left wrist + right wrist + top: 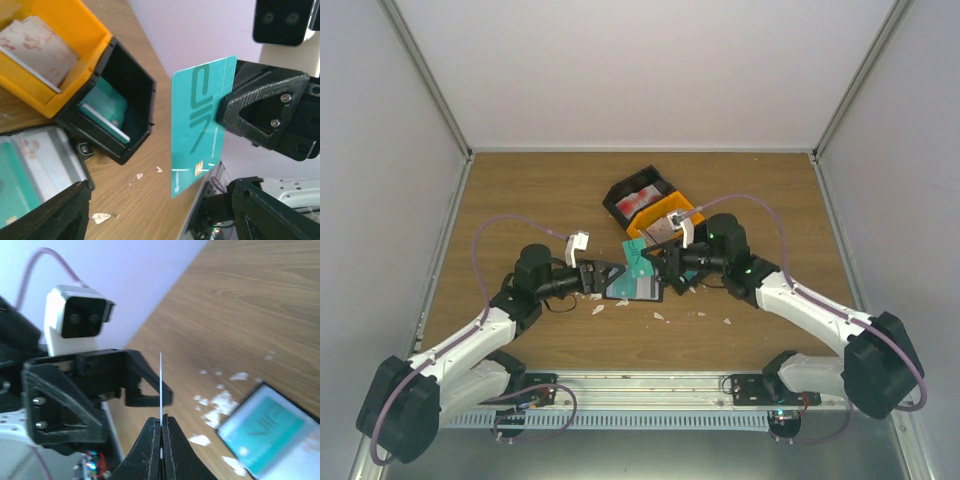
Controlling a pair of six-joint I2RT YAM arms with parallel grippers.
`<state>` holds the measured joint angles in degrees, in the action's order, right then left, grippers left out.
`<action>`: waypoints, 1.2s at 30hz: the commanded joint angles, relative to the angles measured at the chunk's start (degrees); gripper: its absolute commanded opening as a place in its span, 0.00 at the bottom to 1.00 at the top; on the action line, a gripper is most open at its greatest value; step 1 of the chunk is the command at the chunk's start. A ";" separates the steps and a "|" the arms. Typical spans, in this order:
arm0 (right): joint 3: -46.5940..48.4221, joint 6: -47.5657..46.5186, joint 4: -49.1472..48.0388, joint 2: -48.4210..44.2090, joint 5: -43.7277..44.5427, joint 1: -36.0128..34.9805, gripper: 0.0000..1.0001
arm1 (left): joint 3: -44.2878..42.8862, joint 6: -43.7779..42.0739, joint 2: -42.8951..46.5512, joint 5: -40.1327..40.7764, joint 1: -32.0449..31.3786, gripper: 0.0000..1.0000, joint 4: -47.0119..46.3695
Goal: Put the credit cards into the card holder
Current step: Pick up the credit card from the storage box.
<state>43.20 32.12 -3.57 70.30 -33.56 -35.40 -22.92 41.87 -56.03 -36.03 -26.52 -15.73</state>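
My right gripper (161, 421) is shut on a teal credit card (160, 385), seen edge-on and upright above the table. In the left wrist view the same card (197, 130) hangs in the right fingers (260, 115). In the top view the card (636, 258) is just above the open black card holder (638, 290), which lies flat with a teal card showing inside (265, 427). My left gripper (608, 277) is open at the holder's left edge; its jaws stand wide apart (160, 200), one finger (45, 212) over the holder (35, 165).
An orange bin (665, 215) holds pinkish-white cards (35, 45). A black bin (635, 195) behind it holds red-and-white cards. Another black bin (125, 95) beside the orange one holds a teal card (102, 107). White scraps (660, 316) litter the wood near the holder.
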 commanded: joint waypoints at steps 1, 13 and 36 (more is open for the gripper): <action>-3.15 14.35 -23.45 0.84 -7.50 -2.00 0.00 | 1.53 4.26 1.34 -5.06 -0.28 0.71 -8.71; -5.06 17.91 -28.70 2.71 -9.20 -3.05 0.01 | 1.98 7.55 -0.32 -9.56 -0.30 0.10 -16.24; -3.55 5.09 0.71 2.97 10.00 -3.92 0.51 | 2.77 -0.55 -1.19 3.96 -0.02 0.00 -0.96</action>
<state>38.39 43.31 -17.04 73.63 -35.83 -38.26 -19.42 46.94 -56.84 -39.90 -26.74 -27.11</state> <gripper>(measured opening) 0.492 0.020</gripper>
